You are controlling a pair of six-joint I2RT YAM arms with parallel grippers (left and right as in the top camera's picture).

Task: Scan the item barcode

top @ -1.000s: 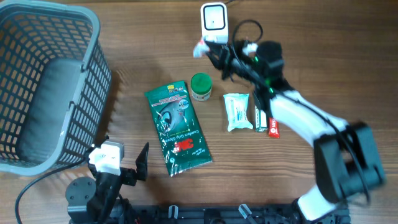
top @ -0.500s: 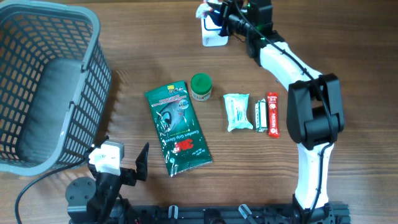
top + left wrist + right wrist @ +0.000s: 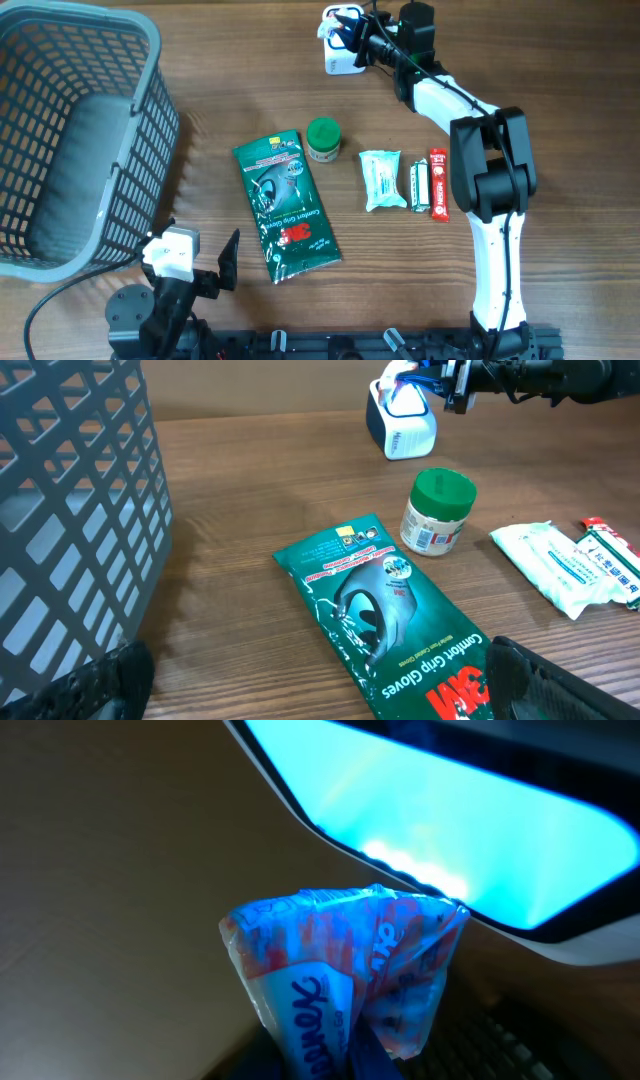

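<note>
My right arm stands stretched from its base at the lower right of the overhead view up to the top centre, its upper links lying nearly flat over the table (image 3: 520,90). The right gripper (image 3: 347,30) is at the top edge, its fingers pressed together on a small packet (image 3: 326,20), which it pinches by the lower end. The packet is held at the white scanner (image 3: 340,58), just in front of its face; I cannot tell whether the two touch.

My left arm sits at the lower left, low over the table. The left gripper (image 3: 325,692) is spread wide and holds nothing.

The right wrist view shows what the others do not: the packet (image 3: 340,980) is crumpled, white with red and blue print, and the scanner window (image 3: 450,830) glows bright cyan just above it. I see no barcode there.

The left wrist view shows the gripper's two dark fingers (image 3: 95,680) in the bottom corners, with a green glove pack (image 3: 385,615) lying between them. Beyond it stand a green-lidded jar (image 3: 437,510) and a white tissue pack (image 3: 555,565).

The overhead view takes in the grey basket (image 3: 150,45) at the upper left and the red bar (image 3: 438,197) at mid right.
</note>
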